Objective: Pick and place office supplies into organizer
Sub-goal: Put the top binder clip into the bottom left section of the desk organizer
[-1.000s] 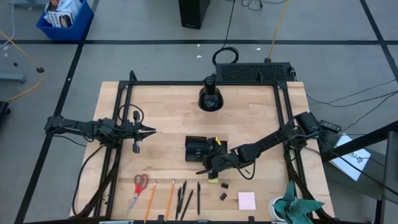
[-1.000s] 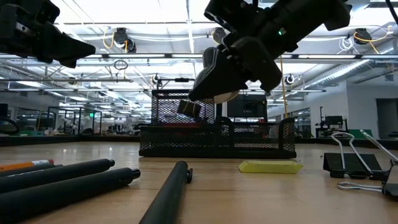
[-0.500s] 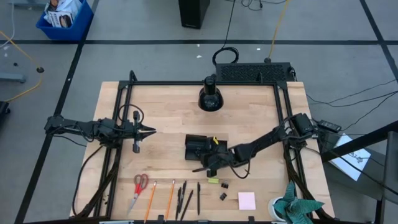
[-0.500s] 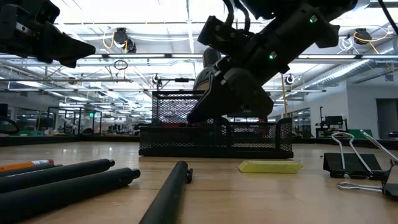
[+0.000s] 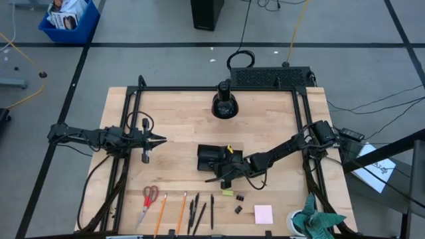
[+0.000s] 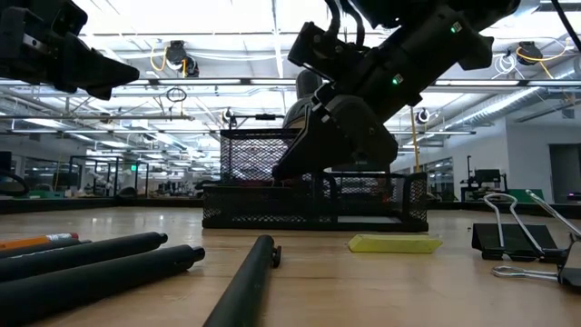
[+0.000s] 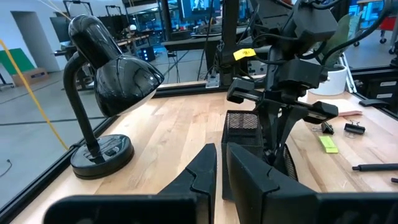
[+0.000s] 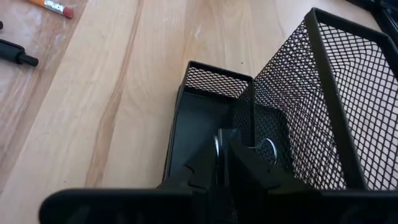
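The organizer, a black wire-mesh desk tray with a low front compartment and a taller mesh bin behind, sits mid-worktop directly beneath the right hand. In the right wrist view that hand hangs over the low compartment with its fingers pressed close together; a silver wire loop of a binder clip shows right at the fingertips, but I cannot tell whether the hand is pinching it or whether it lies loose in the tray. The low approach over the open top suggests a drop-off into a compartment: coming from above keeps the mesh walls out of the way.

The supplies yet to be collected lie on the near side of the right hand, towards the worktop's front edge: a small yellow piece just beside it, two black binder clips a little further, and a pink sticky-note pad beyond those. Off to the hand's side lie the dark pens, orange pencils and red-handled scissors, laid roughly parallel.

The left hand waits well apart from the organizer, fingers nearly closed on nothing, pointing across the worktop. A black desk lamp stands on the far side of the organizer from the right hand, and a green plant sits in a white pot at the worktop's corner.
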Tool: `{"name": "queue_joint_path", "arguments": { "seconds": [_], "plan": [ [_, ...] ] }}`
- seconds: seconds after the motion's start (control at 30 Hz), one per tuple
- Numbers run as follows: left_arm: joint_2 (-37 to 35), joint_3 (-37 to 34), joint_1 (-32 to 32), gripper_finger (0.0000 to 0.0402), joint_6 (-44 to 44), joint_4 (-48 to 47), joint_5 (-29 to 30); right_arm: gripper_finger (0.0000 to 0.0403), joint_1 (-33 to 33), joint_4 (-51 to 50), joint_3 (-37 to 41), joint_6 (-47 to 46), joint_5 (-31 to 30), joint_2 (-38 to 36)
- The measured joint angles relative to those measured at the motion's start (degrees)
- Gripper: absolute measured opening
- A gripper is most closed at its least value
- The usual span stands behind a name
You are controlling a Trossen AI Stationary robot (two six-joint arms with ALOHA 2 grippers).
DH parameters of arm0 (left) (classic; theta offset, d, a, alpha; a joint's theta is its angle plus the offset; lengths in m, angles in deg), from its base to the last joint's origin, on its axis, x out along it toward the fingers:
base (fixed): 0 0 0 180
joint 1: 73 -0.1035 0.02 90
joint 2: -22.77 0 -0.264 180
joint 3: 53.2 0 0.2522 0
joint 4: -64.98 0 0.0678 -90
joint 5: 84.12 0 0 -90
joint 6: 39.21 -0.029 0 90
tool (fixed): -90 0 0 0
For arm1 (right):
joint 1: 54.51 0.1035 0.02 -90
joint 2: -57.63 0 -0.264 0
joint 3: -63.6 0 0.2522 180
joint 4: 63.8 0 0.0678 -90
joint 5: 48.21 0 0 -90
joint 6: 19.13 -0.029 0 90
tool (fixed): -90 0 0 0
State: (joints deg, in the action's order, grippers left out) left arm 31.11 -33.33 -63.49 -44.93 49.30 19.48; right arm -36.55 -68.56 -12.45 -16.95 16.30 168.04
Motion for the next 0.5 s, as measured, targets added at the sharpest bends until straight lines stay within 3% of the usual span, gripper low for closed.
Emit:
{"name": "queue_joint_path", "arguments": {
  "seconds": [0.5],
  "plan": [
    [0.01, 0.00, 0.00, 0.0047, 0.01, -0.09, 0.00, 0.0057, 0.00, -0.45, 0.15, -0.87, 0.18, -1.02]
  ]
}}
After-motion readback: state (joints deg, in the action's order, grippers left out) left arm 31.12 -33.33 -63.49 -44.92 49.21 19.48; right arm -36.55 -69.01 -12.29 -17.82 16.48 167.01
